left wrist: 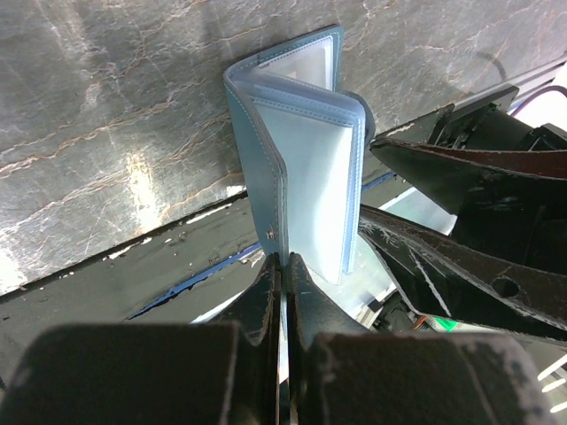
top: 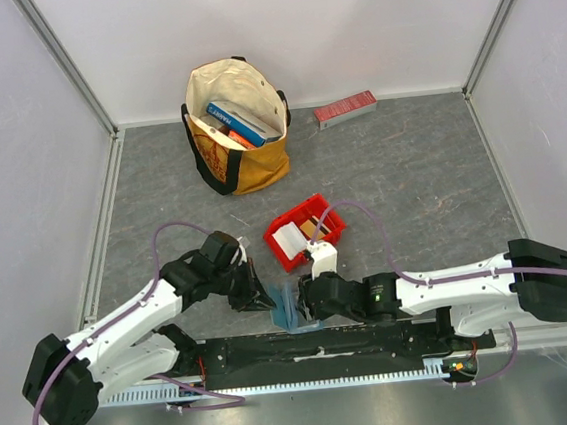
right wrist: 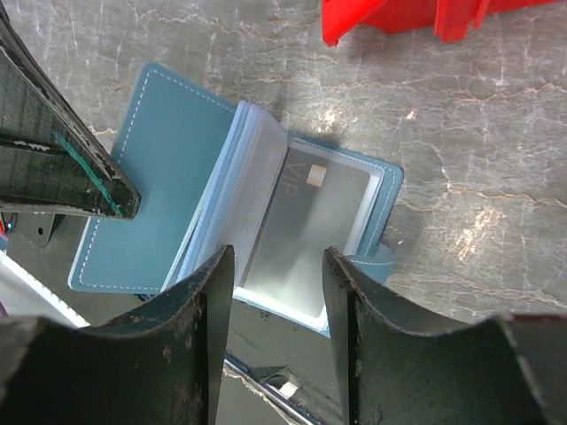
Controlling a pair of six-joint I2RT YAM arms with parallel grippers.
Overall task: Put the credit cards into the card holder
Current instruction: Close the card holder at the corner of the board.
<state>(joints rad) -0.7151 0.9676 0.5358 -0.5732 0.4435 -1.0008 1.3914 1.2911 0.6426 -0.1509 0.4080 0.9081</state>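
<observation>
Left end effector [left wrist: 282, 262] clamps the card holder [left wrist: 306, 159]; right end effector [right wrist: 279, 258] straddles the VIP card [right wrist: 321, 202] (grip unclear): push straight.

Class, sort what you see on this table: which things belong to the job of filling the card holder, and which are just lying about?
Belongs to the job: card holder; VIP card in its sleeve; credit cards in the red bin; left gripper pinching its cover; right gripper, open over it.
Lying about: tote bag of books; long red box.
</observation>
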